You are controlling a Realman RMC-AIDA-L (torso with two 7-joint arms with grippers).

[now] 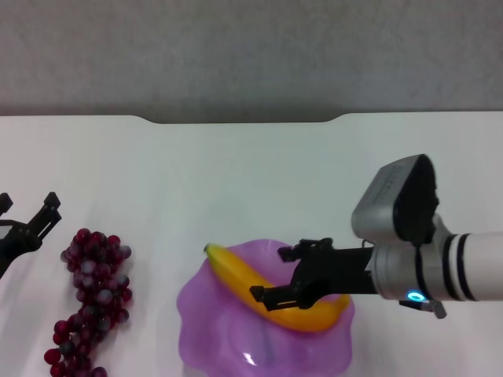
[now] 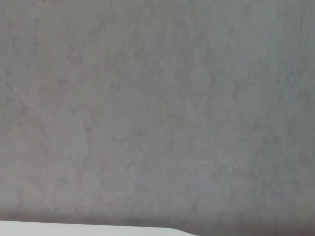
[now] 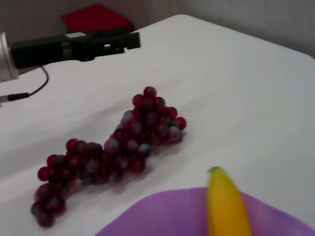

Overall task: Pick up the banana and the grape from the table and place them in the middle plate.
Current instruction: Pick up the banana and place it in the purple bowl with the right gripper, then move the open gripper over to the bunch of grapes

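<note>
Head view shows the right end effector (image 1: 284,275) with fingers spread around the banana (image 1: 271,292), which lies in the middle plate (image 1: 212,330). Lifting away could knock it out. The left end effector (image 1: 30,224), fingers apart and empty, waits near the grape (image 1: 90,298) on the bench (image 1: 236,181).

A grey wall (image 1: 251,55) behind; a red object (image 3: 96,18) lies beyond.

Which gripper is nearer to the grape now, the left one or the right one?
The left. The left gripper is just beside the grape on the table; the right gripper is farther off, at the banana in the middle plate.
</note>
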